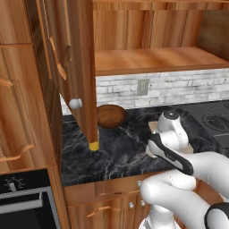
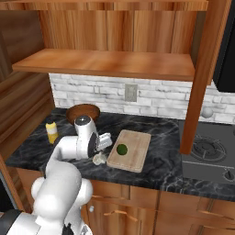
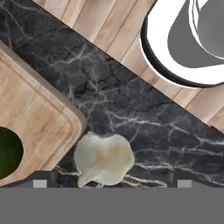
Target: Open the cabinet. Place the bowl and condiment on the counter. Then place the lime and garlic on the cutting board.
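Observation:
My gripper [image 2: 105,140] hangs open just above the garlic [image 2: 98,159], a pale bulb on the black counter beside the cutting board's [image 2: 134,151] left edge. In the hand view the garlic [image 3: 104,160] lies between my fingertips [image 3: 40,183], apart from both, with the board's [image 3: 37,122] corner to its left. The green lime [image 2: 122,149] rests on the board, and the lime [image 3: 8,152] also shows at the hand view's left edge. The brown bowl [image 2: 83,113] and the yellow condiment [image 2: 53,132] stand on the counter at the left. The cabinet [image 2: 110,63] stands open.
The open cabinet door [image 2: 202,78] hangs down over the counter right of the board, and a stove [image 2: 207,151] lies beyond it. In the left base view the other open door [image 1: 80,67] hides most of the condiment [image 1: 94,146], with the bowl [image 1: 111,115] beside it.

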